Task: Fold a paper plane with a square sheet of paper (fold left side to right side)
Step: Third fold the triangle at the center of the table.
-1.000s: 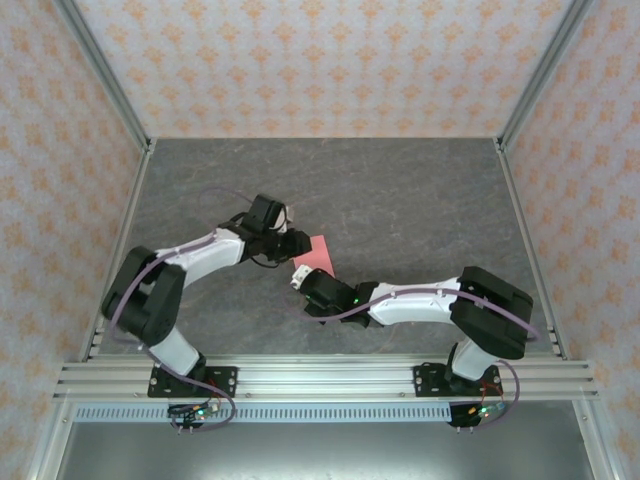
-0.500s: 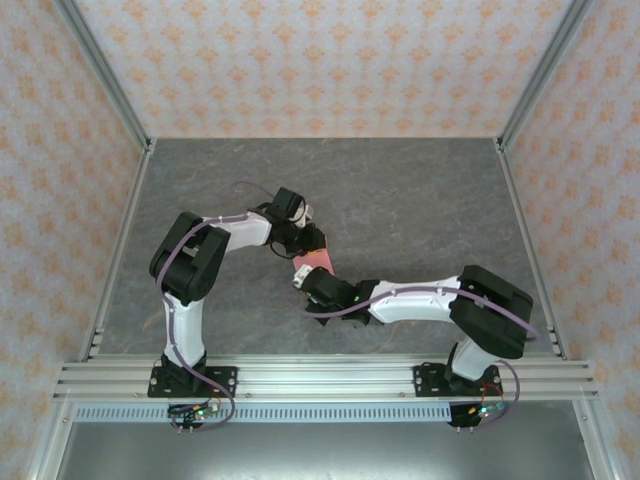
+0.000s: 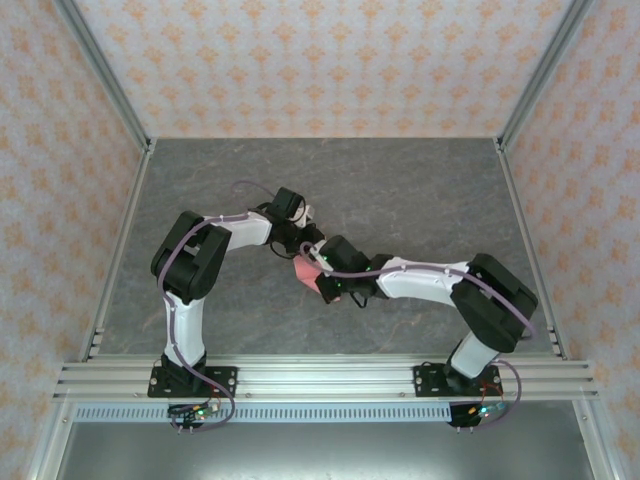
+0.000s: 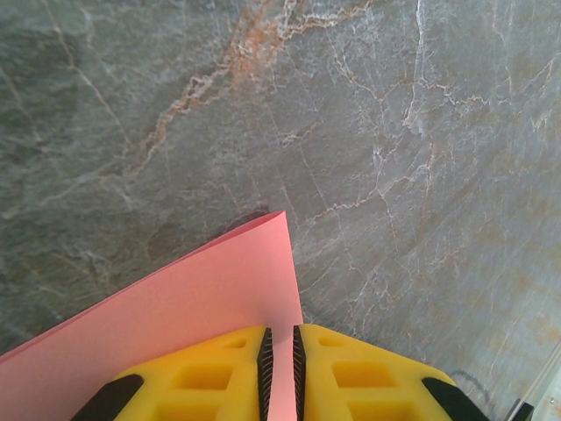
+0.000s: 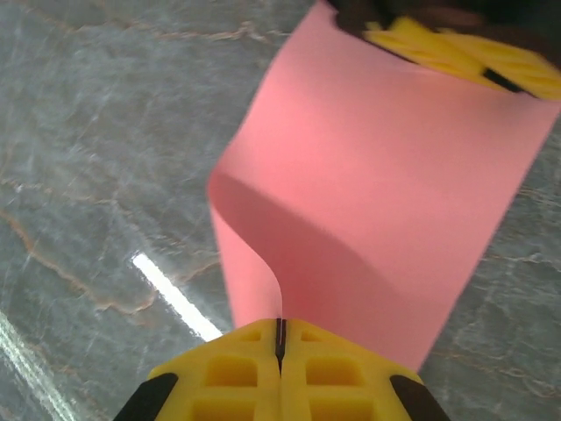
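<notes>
Mid-fold. Left gripper (image 4: 279,340), nearly closed, rests on sheet (image 5: 386,202) at 1 o'clock corner; right gripper (image 5: 280,338), shut, clamps 6 o'clock edge. Next: match edges, flatten crease.

One square sheet of paper (image 5: 377,193), one left claw (image 4: 280,331), one right claw (image 5: 280,326), one table (image 4: 421,132).

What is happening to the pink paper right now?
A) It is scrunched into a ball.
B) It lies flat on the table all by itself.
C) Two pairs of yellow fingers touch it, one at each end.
C: in the right wrist view the pink paper bends in a curve from the right arm's fingers up to the left arm's fingers, and the right pair pinches an edge while the left pair rests on the paper.
</notes>
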Controlling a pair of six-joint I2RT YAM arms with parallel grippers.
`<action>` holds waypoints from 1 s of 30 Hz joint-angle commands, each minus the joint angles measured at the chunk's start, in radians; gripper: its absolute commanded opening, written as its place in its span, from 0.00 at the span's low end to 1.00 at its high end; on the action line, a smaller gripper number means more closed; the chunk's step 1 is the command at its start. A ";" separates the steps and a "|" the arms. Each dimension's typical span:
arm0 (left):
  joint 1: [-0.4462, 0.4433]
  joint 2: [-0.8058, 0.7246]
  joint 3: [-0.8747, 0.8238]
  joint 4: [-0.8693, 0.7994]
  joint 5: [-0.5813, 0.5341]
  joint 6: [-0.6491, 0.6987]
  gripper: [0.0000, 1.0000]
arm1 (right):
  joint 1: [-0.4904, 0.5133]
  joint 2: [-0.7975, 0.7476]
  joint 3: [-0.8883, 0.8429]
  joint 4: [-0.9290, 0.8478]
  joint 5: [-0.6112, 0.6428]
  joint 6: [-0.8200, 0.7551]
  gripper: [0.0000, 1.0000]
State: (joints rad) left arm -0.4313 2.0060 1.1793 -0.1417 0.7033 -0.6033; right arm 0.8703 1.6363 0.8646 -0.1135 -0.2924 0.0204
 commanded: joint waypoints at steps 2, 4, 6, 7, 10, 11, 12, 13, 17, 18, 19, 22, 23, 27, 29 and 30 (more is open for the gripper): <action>-0.020 0.046 0.007 -0.058 -0.021 0.025 0.18 | -0.054 0.038 0.023 -0.029 -0.102 0.059 0.00; -0.027 0.049 0.012 -0.064 -0.024 0.027 0.18 | -0.070 0.052 0.031 -0.038 -0.107 0.067 0.00; -0.031 0.050 0.013 -0.064 -0.026 0.027 0.18 | -0.078 0.066 0.041 -0.050 -0.107 0.074 0.00; -0.034 0.050 0.013 -0.064 -0.028 0.028 0.18 | -0.082 0.072 0.047 -0.055 -0.102 0.078 0.00; -0.038 0.049 0.014 -0.070 -0.033 0.029 0.18 | -0.088 0.091 0.062 -0.069 -0.090 0.085 0.00; -0.040 0.050 0.017 -0.072 -0.033 0.029 0.18 | -0.089 0.095 0.064 -0.072 -0.086 0.085 0.00; -0.042 0.050 0.018 -0.072 -0.034 0.031 0.17 | -0.093 0.098 0.067 -0.072 -0.082 0.087 0.00; -0.042 0.050 0.018 -0.073 -0.034 0.030 0.17 | -0.096 0.099 0.068 -0.072 -0.082 0.086 0.00; -0.045 0.052 0.020 -0.078 -0.037 0.033 0.17 | -0.102 0.096 0.075 -0.082 -0.072 0.082 0.00; -0.044 0.052 0.020 -0.079 -0.038 0.032 0.17 | -0.103 0.097 0.077 -0.087 -0.066 0.079 0.00; -0.045 0.054 0.020 -0.079 -0.040 0.032 0.17 | -0.105 0.096 0.077 -0.090 -0.062 0.079 0.00; -0.046 0.053 0.020 -0.079 -0.042 0.032 0.17 | -0.111 0.093 0.073 -0.092 -0.057 0.079 0.00; -0.047 0.053 0.020 -0.079 -0.042 0.032 0.17 | -0.113 0.092 0.070 -0.092 -0.057 0.078 0.00; -0.048 0.053 0.021 -0.079 -0.044 0.032 0.16 | -0.114 0.088 0.066 -0.092 -0.049 0.081 0.00; -0.048 0.053 0.020 -0.082 -0.044 0.032 0.16 | -0.113 0.082 0.062 -0.085 -0.048 0.085 0.00; -0.048 0.053 0.019 -0.082 -0.045 0.032 0.16 | -0.114 0.078 0.062 -0.086 -0.048 0.087 0.00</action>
State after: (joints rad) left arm -0.4583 2.0186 1.1980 -0.1455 0.6949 -0.5926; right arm 0.7624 1.7271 0.9169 -0.1841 -0.3641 0.0944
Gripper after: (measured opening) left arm 0.166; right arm 0.048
